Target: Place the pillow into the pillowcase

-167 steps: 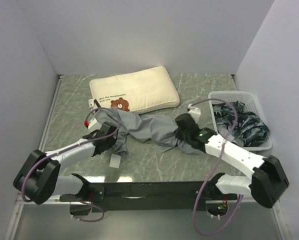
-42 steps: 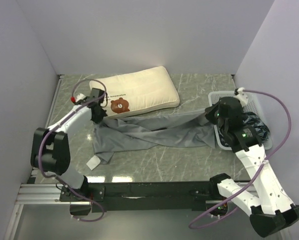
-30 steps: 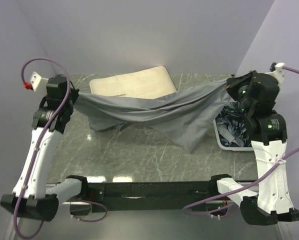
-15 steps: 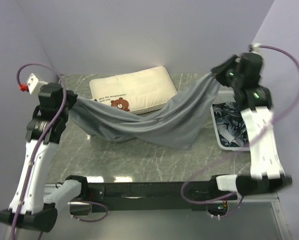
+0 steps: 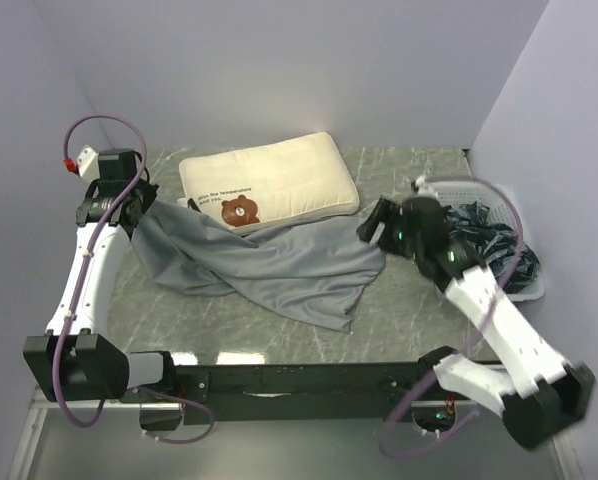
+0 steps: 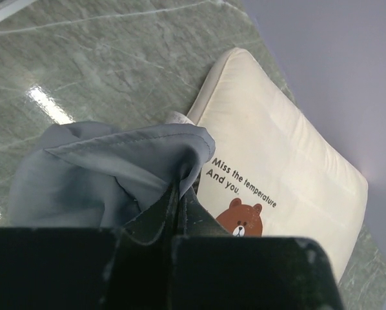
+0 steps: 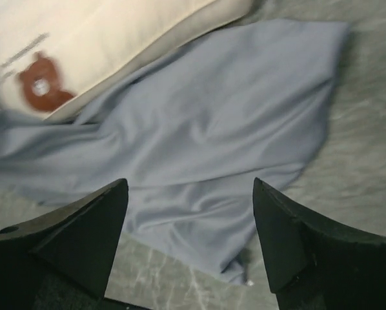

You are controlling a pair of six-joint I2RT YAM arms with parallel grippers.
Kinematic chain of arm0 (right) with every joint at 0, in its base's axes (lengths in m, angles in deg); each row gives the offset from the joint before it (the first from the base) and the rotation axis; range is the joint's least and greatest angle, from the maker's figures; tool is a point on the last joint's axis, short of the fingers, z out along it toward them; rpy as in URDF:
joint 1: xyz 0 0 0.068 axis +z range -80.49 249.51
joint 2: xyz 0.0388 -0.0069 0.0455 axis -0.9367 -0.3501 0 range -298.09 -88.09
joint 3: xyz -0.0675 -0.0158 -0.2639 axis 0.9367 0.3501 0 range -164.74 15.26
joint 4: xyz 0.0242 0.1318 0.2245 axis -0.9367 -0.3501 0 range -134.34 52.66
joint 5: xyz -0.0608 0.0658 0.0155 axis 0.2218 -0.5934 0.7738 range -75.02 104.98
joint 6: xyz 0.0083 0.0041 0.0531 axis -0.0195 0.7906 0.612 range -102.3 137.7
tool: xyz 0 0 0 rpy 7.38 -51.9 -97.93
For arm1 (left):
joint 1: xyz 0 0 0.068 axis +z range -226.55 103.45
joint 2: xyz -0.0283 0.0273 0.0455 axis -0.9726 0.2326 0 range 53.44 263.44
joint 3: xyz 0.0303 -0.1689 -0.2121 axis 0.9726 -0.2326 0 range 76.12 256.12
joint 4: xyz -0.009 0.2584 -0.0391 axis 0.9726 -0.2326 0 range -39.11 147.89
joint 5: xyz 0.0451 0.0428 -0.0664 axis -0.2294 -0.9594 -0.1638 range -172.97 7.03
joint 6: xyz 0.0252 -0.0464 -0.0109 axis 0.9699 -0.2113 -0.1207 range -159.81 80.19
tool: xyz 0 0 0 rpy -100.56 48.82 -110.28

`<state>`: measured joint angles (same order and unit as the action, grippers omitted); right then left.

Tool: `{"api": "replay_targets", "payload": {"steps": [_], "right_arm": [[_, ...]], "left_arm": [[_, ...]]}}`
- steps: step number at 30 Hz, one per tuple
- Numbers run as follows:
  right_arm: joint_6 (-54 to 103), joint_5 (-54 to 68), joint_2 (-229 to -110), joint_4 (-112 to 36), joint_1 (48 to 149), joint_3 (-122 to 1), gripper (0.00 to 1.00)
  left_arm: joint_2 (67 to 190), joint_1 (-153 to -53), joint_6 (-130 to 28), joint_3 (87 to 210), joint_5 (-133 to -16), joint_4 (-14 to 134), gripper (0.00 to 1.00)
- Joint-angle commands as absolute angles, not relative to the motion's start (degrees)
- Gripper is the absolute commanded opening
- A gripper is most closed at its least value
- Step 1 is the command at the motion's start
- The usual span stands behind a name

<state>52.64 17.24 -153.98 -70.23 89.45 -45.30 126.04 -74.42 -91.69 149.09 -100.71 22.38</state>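
We see the large plain grey fabric pillowcase (image 5: 279, 265) spread loosely across the middle of the green-grey marbled table (image 5: 419, 170). Its far edge touches the cream-white plump pillow with the brown bear face (image 5: 269, 188), which lies at the back near the wall. The left gripper (image 6: 180, 194) is pinched tight on the pillowcase's hemmed left corner, holding it up off the table beside the pillow's bear end. The right gripper (image 7: 186, 219) hangs above the pillowcase's right end, jaws spread wide, holding nothing. Bare table lies in front of the cloth. On the right, a white plastic basket (image 5: 532, 287) holds dark crumpled packets (image 5: 484, 225).
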Motion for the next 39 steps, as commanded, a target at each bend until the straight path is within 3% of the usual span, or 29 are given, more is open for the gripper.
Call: {"api": "replay_targets", "payload": {"steps": [1, 9, 18, 28, 31, 32, 34, 38, 39], "right_arm": [[61.4, 23.1, -143.2, -64.4, 99.3, -28.4, 0.83], [72.2, 26.0, -132.5, -62.1, 110.6, -9.0, 0.79], [77.4, 29.4, -139.1, -55.8, 122.2, -6.8, 0.79], [80.0, 31.4, -147.1, -52.6, 125.6, -7.1, 0.75], [78.8, 31.8, -149.7, -54.0, 125.6, -10.5, 0.34], [78.4, 31.8, -150.0, -55.3, 125.6, -11.8, 0.08], [75.9, 34.3, -149.0, -61.6, 125.0, -17.9, 0.0], [67.8, 37.9, -140.7, -72.0, 119.2, -33.7, 0.0], [65.4, 37.1, -139.6, -73.2, 113.5, -41.4, 0.0]], "left_arm": [[125.5, -74.3, -92.5, 148.3, -98.6, 26.2, 0.01], [124.4, -74.3, -92.9, 146.3, -97.8, 27.9, 0.01], [123.5, -74.3, -92.5, 144.0, -96.9, 29.0, 0.01], [123.0, -74.3, -91.2, 142.6, -96.6, 29.7, 0.01], [122.9, -74.3, -90.0, 142.8, -96.2, 29.7, 0.01], [122.8, -74.3, -89.3, 142.9, -96.2, 29.6, 0.01], [122.3, -74.3, -88.5, 143.5, -95.9, 29.7, 0.01], [121.8, -74.2, -85.8, 146.0, -94.6, 29.5, 0.01], [121.7, -74.3, -85.3, 146.8, -94.1, 29.2, 0.01]]}}
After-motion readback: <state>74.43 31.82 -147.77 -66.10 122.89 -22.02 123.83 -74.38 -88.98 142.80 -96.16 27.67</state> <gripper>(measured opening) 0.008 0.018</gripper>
